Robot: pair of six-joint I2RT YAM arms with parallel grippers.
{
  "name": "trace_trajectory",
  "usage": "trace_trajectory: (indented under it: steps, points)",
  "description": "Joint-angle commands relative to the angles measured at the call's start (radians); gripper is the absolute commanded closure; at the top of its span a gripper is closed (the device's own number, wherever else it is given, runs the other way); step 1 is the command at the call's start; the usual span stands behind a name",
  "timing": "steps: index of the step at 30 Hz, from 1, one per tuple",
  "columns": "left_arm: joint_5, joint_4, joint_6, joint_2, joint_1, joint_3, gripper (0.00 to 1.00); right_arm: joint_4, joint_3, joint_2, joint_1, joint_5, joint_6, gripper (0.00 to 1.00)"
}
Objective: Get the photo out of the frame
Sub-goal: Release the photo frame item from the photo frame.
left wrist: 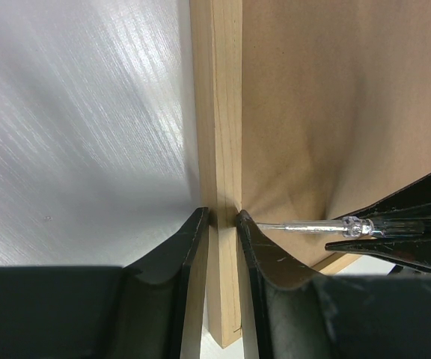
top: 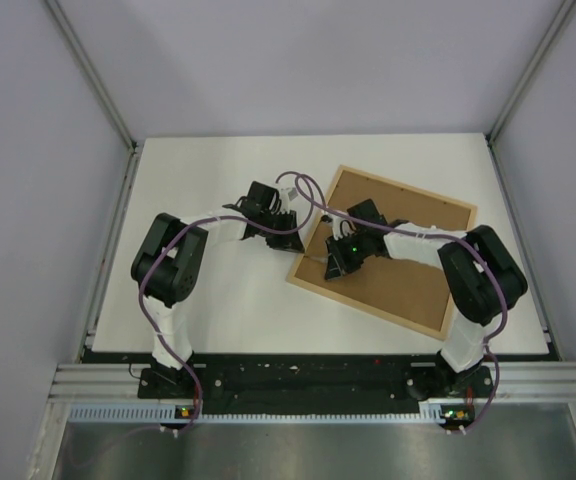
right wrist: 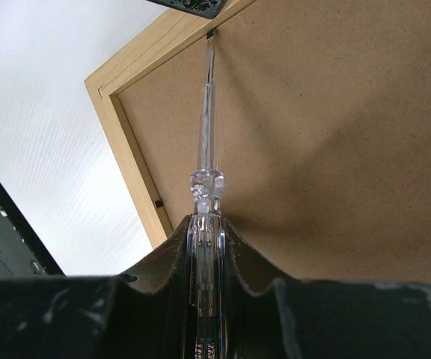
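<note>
- Top external view, nearest edge: a ribbed metal beam (top: 318, 380) carries both black arm bases, and purple cables (top: 158, 335) loop up the white-and-black arms.
- Beyond them the left gripper (left wrist: 221, 218) is clenched on the frame (left wrist: 219, 112). Its two black, curved fingers (left wrist: 185, 247) straddle the pale wood rail, one pressing the outer face, the other the inner side by the board (left wrist: 335, 112).
- The right gripper (right wrist: 206, 221) grasps a screwdriver (right wrist: 206, 149) by its clear, faceted plastic handle. The thin shaft runs forward, low over the board, and its flat tip meets the inner edge of the rail just beside the left gripper's fingers.
- The frame lies back up on the table (top: 218, 290), turned askew, right of centre; its front faces down, out of sight.
- Its rail is light, straight-grained wood, square in section. The board is matt brown fibreboard, faintly fuzzy, sunk inside the rail.
- A small black tab (right wrist: 158, 202) sits at the inner edge of the side rail, near the right gripper.
- The right arm reaches over the board and hides part of it; the left arm crosses the table to the frame's left edge.
- The table is white, with a fine streaked sheen in the left wrist view.
- Farthest, plain grey walls (top: 298, 60) close in the table on three sides, with metal posts at the corners.
</note>
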Motion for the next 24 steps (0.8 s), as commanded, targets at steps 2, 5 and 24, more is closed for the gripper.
trace_trajectory:
  steps: [2, 5, 24]
  points:
    - [0.108, 0.028, -0.023, -0.004, -0.047, 0.014, 0.74, 0.138, -0.040, 0.095, 0.053, 0.120, -0.086, 1.00]
    - [0.100, 0.025, -0.018, -0.010, -0.047, 0.016, 0.74, 0.129, -0.035, 0.057, 0.053, 0.129, -0.097, 1.00]
    - [-0.041, -0.142, 0.100, -0.055, -0.046, 0.145, 0.41, -0.431, 0.135, -0.281, -0.036, 0.238, -0.327, 1.00]
